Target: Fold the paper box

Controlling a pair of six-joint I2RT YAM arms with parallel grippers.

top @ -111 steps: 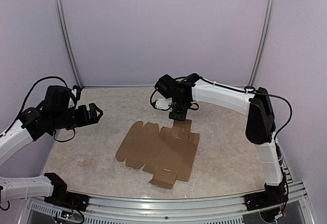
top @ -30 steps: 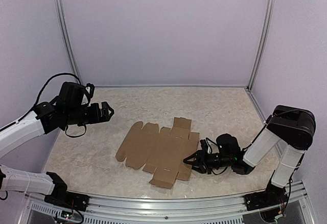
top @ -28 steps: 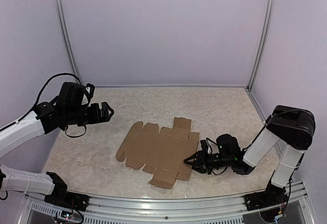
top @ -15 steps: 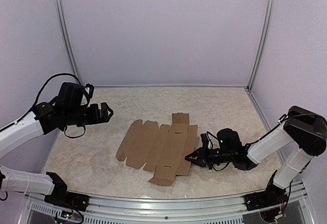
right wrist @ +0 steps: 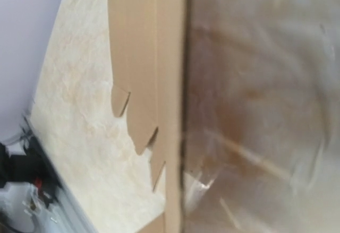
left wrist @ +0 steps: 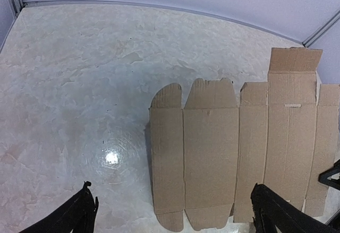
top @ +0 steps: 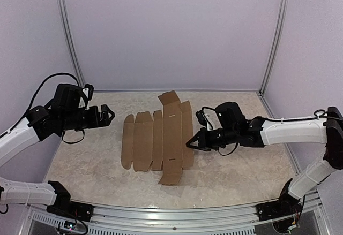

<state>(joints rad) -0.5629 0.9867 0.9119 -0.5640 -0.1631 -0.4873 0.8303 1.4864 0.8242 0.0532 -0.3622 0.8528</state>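
Note:
The paper box [top: 155,138] is a flat brown cardboard sheet with flaps, unfolded, in the middle of the table. My right gripper [top: 189,142] is shut on its right edge, and that side looks raised off the table. In the right wrist view the paper box [right wrist: 141,52] fills only part of the frame, and my fingers do not show clearly. My left gripper [top: 105,115] hangs open to the left of the sheet and above it, touching nothing. In the left wrist view the paper box [left wrist: 212,148] lies spread below my open left gripper [left wrist: 172,201].
The marble-patterned table [top: 241,112] is closed in by lilac walls behind and on both sides. A metal rail [top: 177,213] runs along the near edge. Corner posts [top: 274,37] stand at the back.
My right gripper closed on the sheet's right edge, then rose and moved toward the back. The sheet swung round with it and shifted toward the back. The left arm barely moved.

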